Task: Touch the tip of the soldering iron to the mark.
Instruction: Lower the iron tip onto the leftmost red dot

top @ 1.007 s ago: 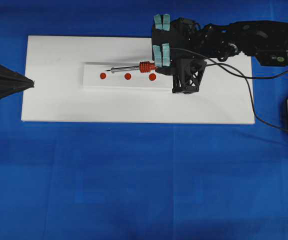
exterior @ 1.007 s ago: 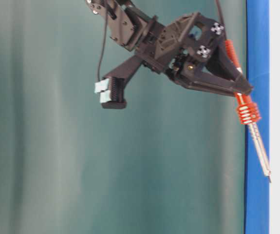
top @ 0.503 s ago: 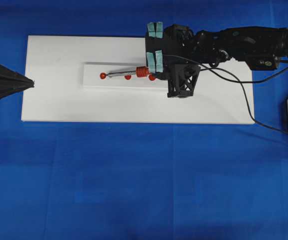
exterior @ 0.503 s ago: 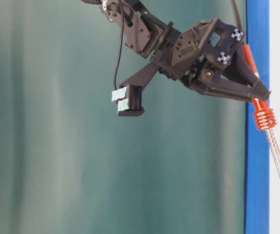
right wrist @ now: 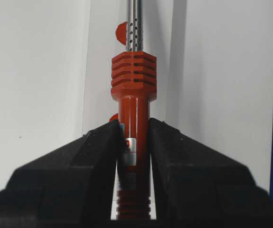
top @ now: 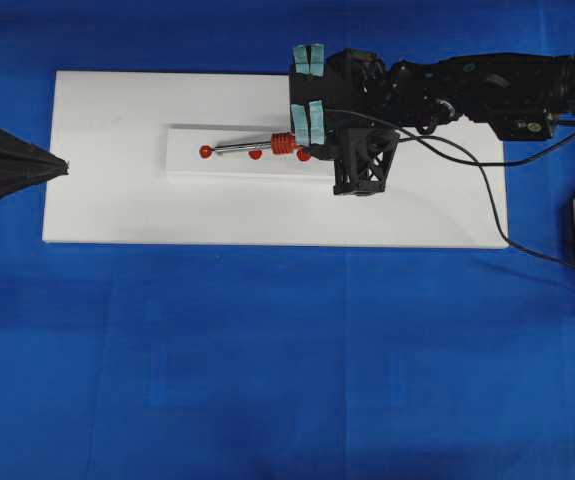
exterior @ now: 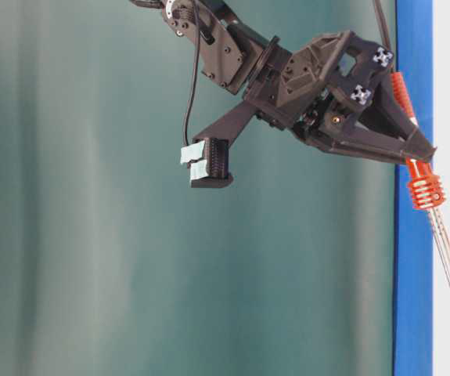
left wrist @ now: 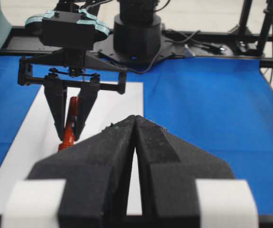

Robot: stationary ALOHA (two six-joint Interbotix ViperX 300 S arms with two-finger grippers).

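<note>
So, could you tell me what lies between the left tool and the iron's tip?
Only bare white board; overhead, nothing sits between the left tool and the tip.

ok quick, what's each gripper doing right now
left gripper: shut, holding nothing.
right gripper: shut on the soldering iron.

Soldering iron (top: 267,146) over the raised strip (top: 182,165) on the board (top: 107,200), tip (top: 210,152) at the leftmost mark (top: 205,152).

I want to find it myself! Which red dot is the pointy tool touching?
Find the big white board on the blue cloth, then the raised white strip in its middle with three red dots. The soldering iron points at the left dot, farthest from the right gripper.
</note>
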